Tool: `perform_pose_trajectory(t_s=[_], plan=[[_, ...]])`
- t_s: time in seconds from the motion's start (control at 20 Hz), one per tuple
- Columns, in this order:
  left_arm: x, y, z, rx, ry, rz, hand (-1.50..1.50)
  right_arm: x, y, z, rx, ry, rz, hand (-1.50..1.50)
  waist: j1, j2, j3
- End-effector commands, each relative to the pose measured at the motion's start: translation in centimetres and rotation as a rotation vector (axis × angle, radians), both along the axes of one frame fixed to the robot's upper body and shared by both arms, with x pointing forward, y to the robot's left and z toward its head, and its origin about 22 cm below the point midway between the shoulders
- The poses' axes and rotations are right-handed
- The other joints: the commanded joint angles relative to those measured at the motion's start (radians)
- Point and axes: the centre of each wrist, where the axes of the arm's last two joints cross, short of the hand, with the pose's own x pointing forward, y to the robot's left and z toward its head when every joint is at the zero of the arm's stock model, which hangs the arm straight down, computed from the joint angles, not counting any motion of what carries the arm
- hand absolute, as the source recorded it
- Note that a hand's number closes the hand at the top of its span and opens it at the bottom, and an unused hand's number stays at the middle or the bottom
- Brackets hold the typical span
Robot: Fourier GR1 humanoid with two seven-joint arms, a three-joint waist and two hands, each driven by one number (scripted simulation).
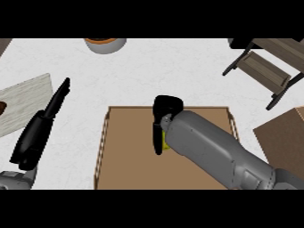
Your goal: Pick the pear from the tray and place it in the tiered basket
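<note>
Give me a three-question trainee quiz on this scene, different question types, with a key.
1. True or false: the right hand is over the tray.
2. Which hand rests open, fingers straight, left of the tray? A) left hand B) right hand
3. Fill in: the yellow bit of pear shows at the right hand's ____ edge.

Key: 1 true; 2 A; 3 left. The tiered basket stands at upper right, away from both hands.
</note>
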Motion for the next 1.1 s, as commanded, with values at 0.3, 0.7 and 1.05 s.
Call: perform_pose_trajectory(t_s=[0.3,0.7,1.05], plan=[[-0.6,-1.1,0.0,-0.007,-0.002,0.009,0.00,0.0,-0.7,-2.5,0.062,0.048,-0.062,1.50,0.001,0.001,0.000],[0.9,-1.3,0.3,-0.009,0.009,0.004,0.00,-0.8,0.0,-2.7,0.060,-0.116,0.076,1.50,0.000,0.001,0.000],[-0.7,2.2,-0.9,0.000,0.050,0.132,0.00,4.2,-17.7,1.8,-0.168,-0.325,-0.285,1.50,-0.146,-0.044,0.000]])
